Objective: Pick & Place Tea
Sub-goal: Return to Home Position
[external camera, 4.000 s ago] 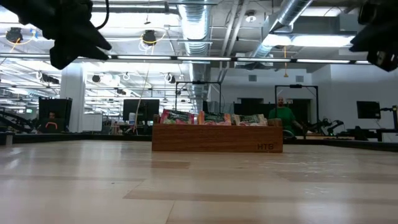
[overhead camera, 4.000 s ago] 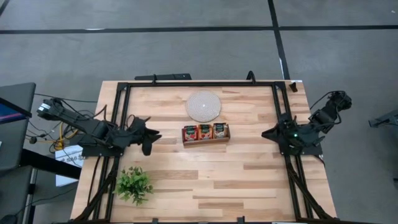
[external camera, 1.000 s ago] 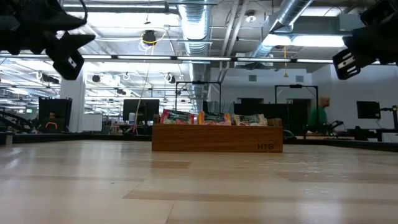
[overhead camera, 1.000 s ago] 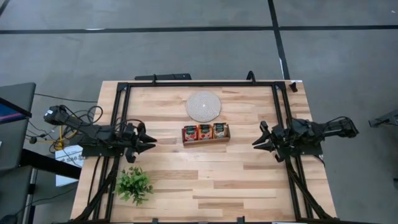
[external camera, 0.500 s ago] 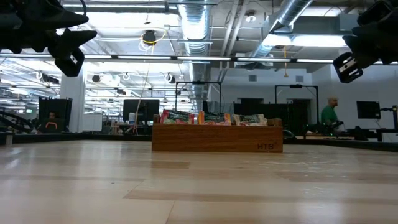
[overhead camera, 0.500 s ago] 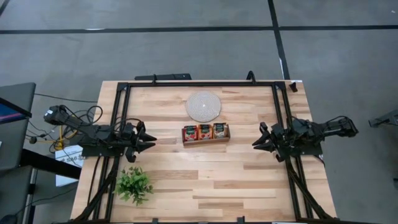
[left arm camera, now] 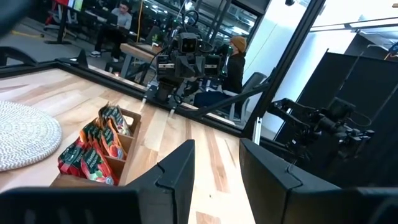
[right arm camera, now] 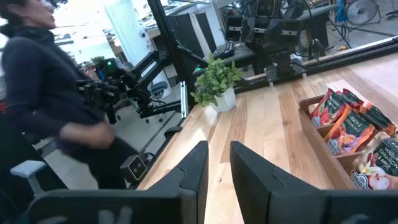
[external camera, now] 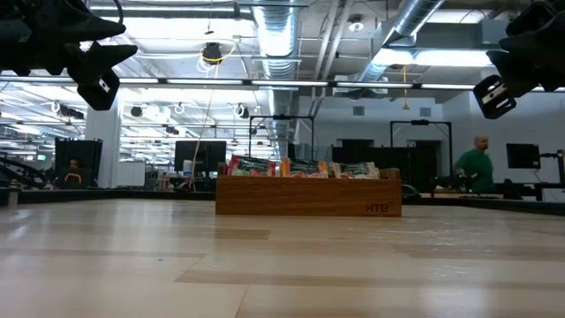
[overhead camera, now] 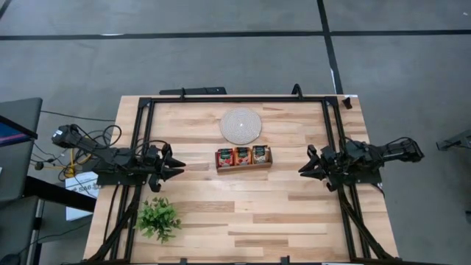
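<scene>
Tea sachets [overhead camera: 241,154], mostly red-orange, stand upright in the three compartments of a brown wooden tray [overhead camera: 243,165] at the table's middle. The tea [left arm camera: 93,155] and the tea [right arm camera: 348,130] also show in both wrist views. My left gripper [overhead camera: 179,168] hovers level at the table's left side, left of the tray, open with nothing between its fingers [left arm camera: 180,168]. My right gripper [overhead camera: 302,168] hovers level at the right side, facing the tray, its fingers [right arm camera: 198,163] a narrow gap apart and empty. Both are well above the table in the low view.
A round pale woven mat [overhead camera: 241,126] lies just beyond the tray. A small potted plant [overhead camera: 158,218] stands near the front left. A black frame rail [overhead camera: 235,99] runs round the table's edges. People show in the room behind the table.
My right gripper has turned noticeably and shifted a little. A person in the far room has walked toward the right. The tea and the tray have not moved.
</scene>
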Controlling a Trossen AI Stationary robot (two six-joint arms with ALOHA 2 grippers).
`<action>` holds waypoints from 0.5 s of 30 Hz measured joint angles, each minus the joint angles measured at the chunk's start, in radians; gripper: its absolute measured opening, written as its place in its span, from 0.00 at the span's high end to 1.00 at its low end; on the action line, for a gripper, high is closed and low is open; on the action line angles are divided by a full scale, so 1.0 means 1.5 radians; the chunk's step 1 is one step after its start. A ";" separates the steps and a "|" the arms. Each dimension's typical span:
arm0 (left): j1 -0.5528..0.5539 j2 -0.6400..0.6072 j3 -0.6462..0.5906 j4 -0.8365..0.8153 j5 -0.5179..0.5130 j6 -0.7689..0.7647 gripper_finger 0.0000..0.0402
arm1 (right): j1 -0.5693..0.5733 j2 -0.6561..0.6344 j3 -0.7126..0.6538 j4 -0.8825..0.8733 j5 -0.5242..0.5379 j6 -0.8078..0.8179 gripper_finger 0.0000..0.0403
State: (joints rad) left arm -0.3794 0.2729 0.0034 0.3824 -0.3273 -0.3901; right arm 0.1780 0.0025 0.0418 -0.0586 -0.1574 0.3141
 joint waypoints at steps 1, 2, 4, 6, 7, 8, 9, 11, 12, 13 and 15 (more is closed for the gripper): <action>0.000 0.000 0.000 0.000 0.000 -0.002 0.71 | 0.000 0.000 0.000 0.000 0.000 0.000 0.85; 0.000 0.000 0.000 0.000 0.000 -0.003 0.71 | 0.000 0.000 0.000 0.000 0.000 0.000 0.85; 0.000 0.000 0.000 0.000 0.000 -0.002 0.71 | 0.000 0.000 0.000 0.000 0.000 0.000 0.85; 0.000 0.000 0.000 0.000 0.000 -0.002 0.71 | 0.000 0.000 0.000 0.000 0.000 0.000 0.85; 0.000 0.000 0.000 0.000 0.000 -0.003 0.71 | 0.000 0.000 0.000 0.000 0.000 0.000 0.85; 0.000 0.000 0.000 0.000 0.000 -0.003 0.71 | 0.000 0.000 0.000 0.000 0.000 0.000 0.85; 0.000 0.000 0.000 0.000 0.000 -0.004 0.71 | 0.000 0.000 0.000 0.000 0.000 0.000 0.85; 0.000 0.000 0.000 0.000 0.000 -0.003 0.71 | 0.000 0.000 0.000 0.000 0.000 0.000 0.85; 0.000 0.000 0.000 0.000 0.000 -0.002 0.71 | 0.000 0.000 0.000 -0.001 0.000 0.000 0.85; 0.000 0.000 0.000 0.000 0.000 -0.002 0.71 | 0.000 0.000 0.000 -0.001 0.000 0.000 0.85; 0.000 0.000 0.000 0.000 0.000 -0.003 0.71 | 0.000 0.000 0.000 -0.001 0.000 0.000 0.85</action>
State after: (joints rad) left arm -0.3791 0.2729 0.0032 0.3824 -0.3271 -0.3943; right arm 0.1780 0.0025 0.0414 -0.0593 -0.1569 0.3145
